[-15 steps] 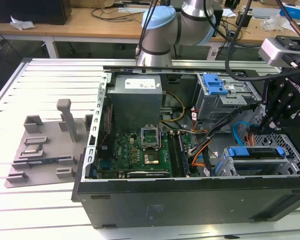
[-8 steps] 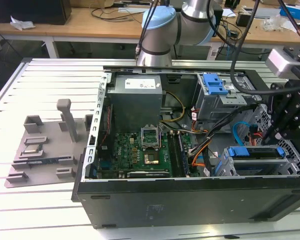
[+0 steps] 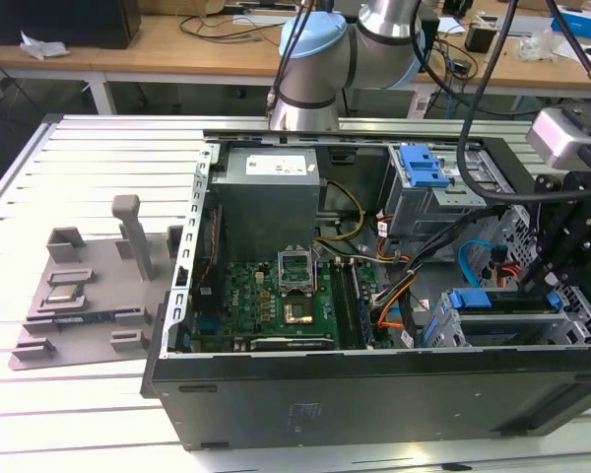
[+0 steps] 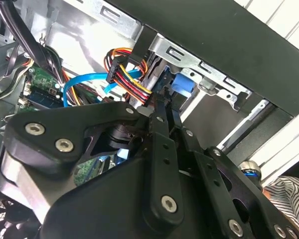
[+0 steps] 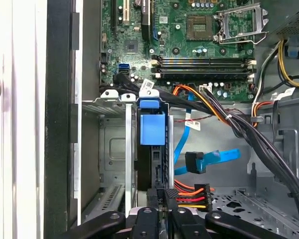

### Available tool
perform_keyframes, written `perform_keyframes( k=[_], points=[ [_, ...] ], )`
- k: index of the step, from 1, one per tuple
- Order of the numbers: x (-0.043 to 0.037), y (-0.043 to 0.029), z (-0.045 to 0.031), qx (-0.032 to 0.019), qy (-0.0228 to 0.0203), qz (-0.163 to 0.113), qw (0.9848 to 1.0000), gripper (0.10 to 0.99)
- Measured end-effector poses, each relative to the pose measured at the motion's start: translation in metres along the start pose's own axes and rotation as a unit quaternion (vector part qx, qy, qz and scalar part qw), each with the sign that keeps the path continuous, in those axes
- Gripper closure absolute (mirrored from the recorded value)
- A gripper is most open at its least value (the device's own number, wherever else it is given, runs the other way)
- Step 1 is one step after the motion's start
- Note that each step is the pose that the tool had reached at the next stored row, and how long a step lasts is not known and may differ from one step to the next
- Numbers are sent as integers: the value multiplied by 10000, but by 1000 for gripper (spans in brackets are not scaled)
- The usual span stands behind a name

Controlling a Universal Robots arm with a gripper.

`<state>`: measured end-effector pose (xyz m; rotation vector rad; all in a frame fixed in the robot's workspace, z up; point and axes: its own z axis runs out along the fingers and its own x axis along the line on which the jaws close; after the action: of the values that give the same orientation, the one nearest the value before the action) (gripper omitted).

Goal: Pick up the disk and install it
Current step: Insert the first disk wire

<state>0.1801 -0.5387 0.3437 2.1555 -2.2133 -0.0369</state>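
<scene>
Logged a slatted metal table [image 3: 79,414] carrying a black tower case [image 3: 374,394] laid on its side, open face up. Saw the arm [image 3: 315,59] rise behind the case's far edge, with a large grey metal box [image 3: 271,192] just below it inside the case. Noted a green motherboard [image 3: 266,296] across the case floor, and open room above it in the exterior view. Marked a grey plastic fixture [image 3: 89,286] on the table just off the case's wall, toward the exterior view's left. Found the drive cage [image 5: 112,149] hard against the case's black side wall. Found the disk [image 5: 152,129] standing on edge in that cage, blue frame tight between the cage's metal rails, an empty slot beside it on the wall side. Located the same disk [image 3: 492,301] at the exterior view's right, near the front corner. Observed the gripper [image 5: 162,196] drawn nearly closed, tips at the disk's near edge; could not tell whether anything was pinched between them. Confirmed the narrow gap between tips in the second wrist view, gripper [image 4: 165,104]. Noted a bundle of coloured wires [image 5: 192,196] just beside the tips and a blue ribbon cable [image 5: 204,162] crowding the free side.
</scene>
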Motion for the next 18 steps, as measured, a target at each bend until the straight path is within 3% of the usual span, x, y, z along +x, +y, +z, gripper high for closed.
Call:
perform_keyframes(
  k=[15,18],
  points=[
    [-1,10,50,0,2,18,10000,918],
    [-3,-28,62,0,-2,20,10000,918]
  ],
)
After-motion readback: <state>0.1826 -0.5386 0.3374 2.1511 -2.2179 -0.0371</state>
